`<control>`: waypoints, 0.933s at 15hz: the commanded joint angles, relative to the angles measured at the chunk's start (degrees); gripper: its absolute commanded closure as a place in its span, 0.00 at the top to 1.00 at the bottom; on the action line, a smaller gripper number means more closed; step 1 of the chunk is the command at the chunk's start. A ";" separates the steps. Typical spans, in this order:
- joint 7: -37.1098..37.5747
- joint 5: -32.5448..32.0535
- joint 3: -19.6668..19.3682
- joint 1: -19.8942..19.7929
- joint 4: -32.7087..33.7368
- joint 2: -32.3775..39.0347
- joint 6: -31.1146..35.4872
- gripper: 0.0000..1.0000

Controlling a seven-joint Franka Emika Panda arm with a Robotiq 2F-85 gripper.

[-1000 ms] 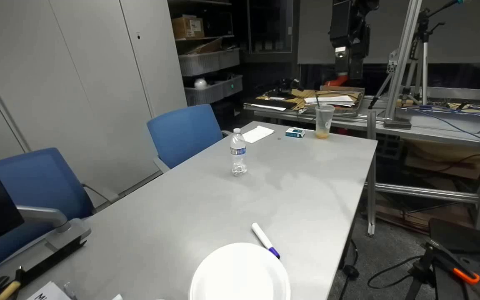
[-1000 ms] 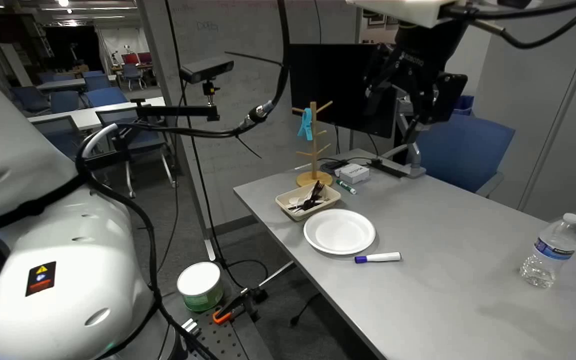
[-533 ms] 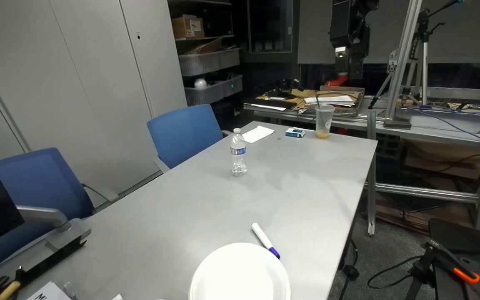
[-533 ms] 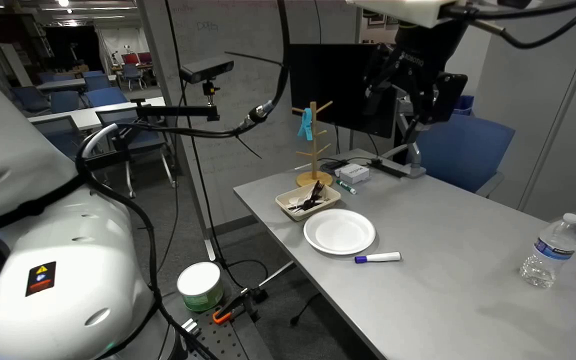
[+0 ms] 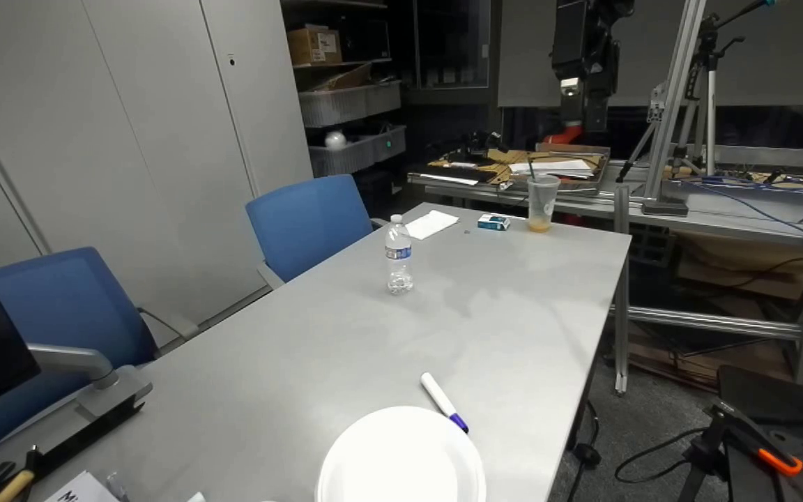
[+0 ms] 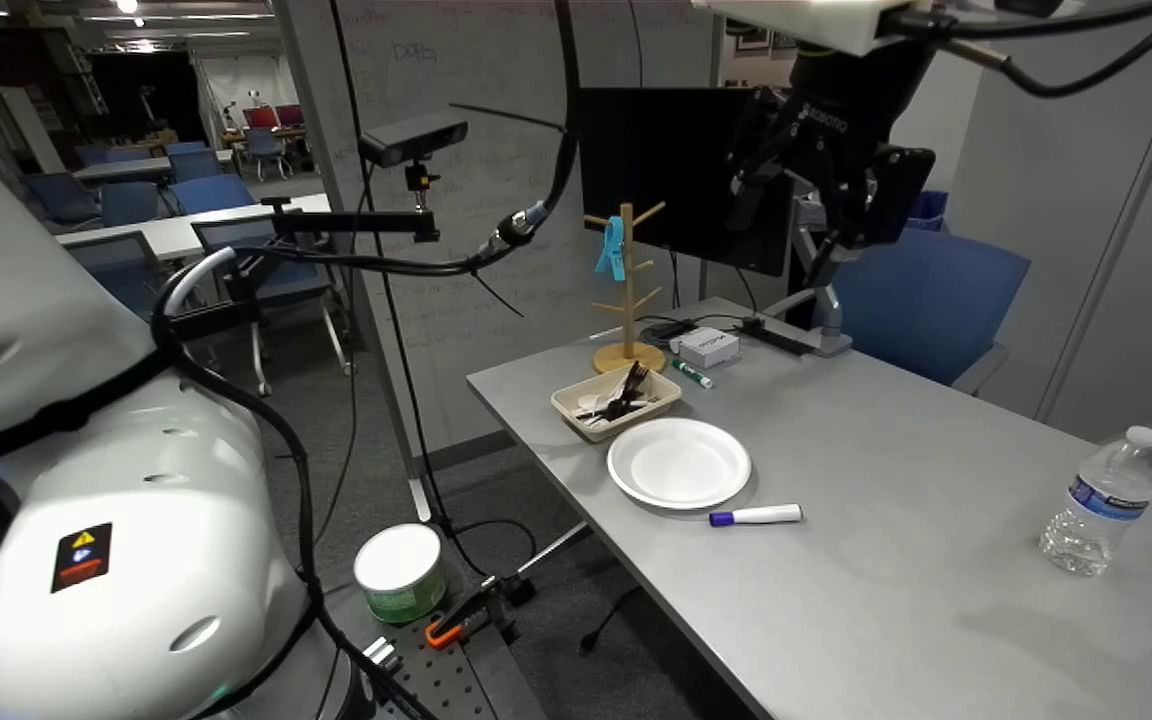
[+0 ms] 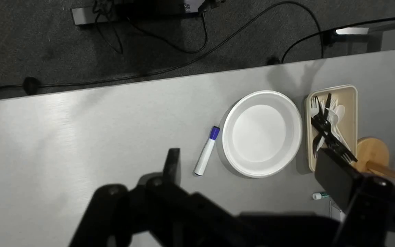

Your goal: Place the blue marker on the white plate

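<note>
Honestly, the tool (image 7: 246, 163) hangs over the worktop (image 7: 132, 130), spread wide and holding nothing. The blue marker (image 7: 207, 151) lies on that worktop just beside the white plate (image 7: 261, 133), not touching it, so nothing looks done yet: grabbing, carrying over and letting go all seem left.

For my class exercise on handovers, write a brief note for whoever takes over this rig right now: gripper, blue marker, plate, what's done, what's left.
Gripper: open and holding nothing, fingers wide apart, raised above the table.
Blue marker: lying on the table, just off the white plate, blue end nearer the rim.
Plate: flat on the table, between that marker and the cutlery tray.
Done: marker neither gripped nor placed yet.
Left: lower, grip the marker, lift, set it on the plate, release.
Mind the green marker close to the tray: not the one wanted.
</note>
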 commanded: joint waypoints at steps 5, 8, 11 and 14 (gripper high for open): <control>-0.38 0.37 1.57 -1.84 0.16 0.18 -0.20 1.00; -0.38 0.37 1.57 -1.84 0.16 0.18 -0.20 1.00; -0.23 0.30 1.81 -2.04 0.10 0.17 -0.06 1.00; -0.83 -0.38 2.14 -2.31 0.17 0.25 0.10 1.00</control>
